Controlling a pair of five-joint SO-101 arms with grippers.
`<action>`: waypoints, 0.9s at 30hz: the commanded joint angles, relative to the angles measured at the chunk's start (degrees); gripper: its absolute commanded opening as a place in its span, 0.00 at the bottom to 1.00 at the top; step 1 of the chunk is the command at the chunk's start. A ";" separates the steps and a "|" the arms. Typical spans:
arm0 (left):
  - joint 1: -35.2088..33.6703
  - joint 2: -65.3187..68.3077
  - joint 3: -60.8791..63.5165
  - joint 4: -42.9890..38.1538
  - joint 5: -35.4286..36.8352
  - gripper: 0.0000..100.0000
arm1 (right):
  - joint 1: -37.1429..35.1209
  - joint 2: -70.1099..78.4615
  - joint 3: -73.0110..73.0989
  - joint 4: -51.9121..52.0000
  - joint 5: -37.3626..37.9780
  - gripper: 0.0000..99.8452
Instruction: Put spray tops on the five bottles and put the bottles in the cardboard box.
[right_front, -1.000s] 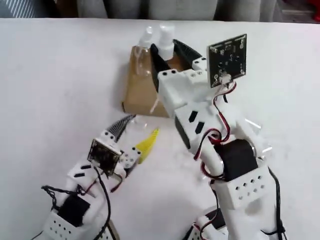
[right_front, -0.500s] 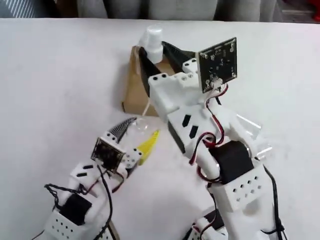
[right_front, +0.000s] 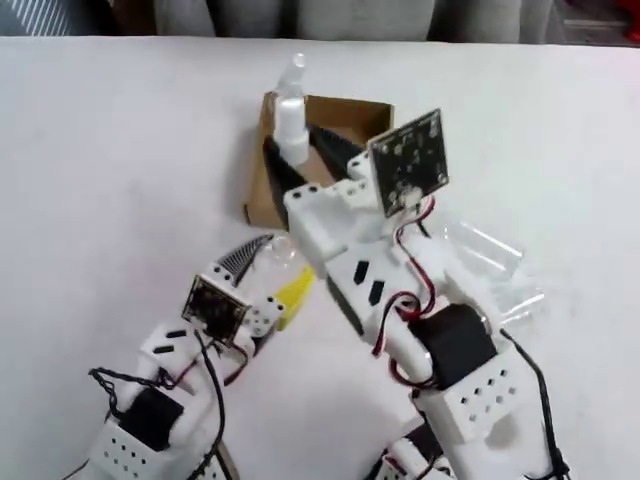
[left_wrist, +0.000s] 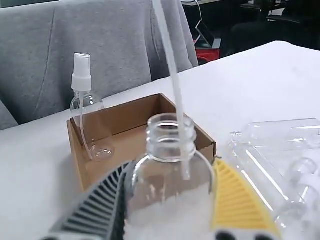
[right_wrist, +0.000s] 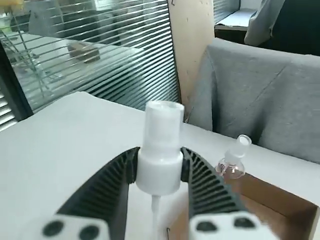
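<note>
Two arms meet just in front of the cardboard box (right_front: 262, 198). L gripper (left_wrist: 170, 205): fingers clamped on an open-necked bottle (left_wrist: 170, 170), neck up, near the box's front wall. R gripper (right_wrist: 160, 156): fingers clamped on a spray top (right_wrist: 162, 120) above that bottle; its thin tube (left_wrist: 172, 90) runs down through the neck. One capped bottle (left_wrist: 85, 107) stands upright in the box at a far corner. Clear plastic bottles lie on the bench (right_front: 120, 150) beside the box.
</note>
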 joint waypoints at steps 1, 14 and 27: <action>0.31 -1.01 -0.88 -0.35 -0.70 0.02 | -1.98 -3.12 1.14 -1.27 0.79 0.02; 0.31 -1.01 -0.88 -0.35 -0.70 0.02 | -5.93 -13.14 17.93 -1.36 0.53 0.02; 0.31 -1.01 -0.97 -0.44 -0.70 0.02 | -8.22 -20.35 29.89 -6.11 0.53 0.02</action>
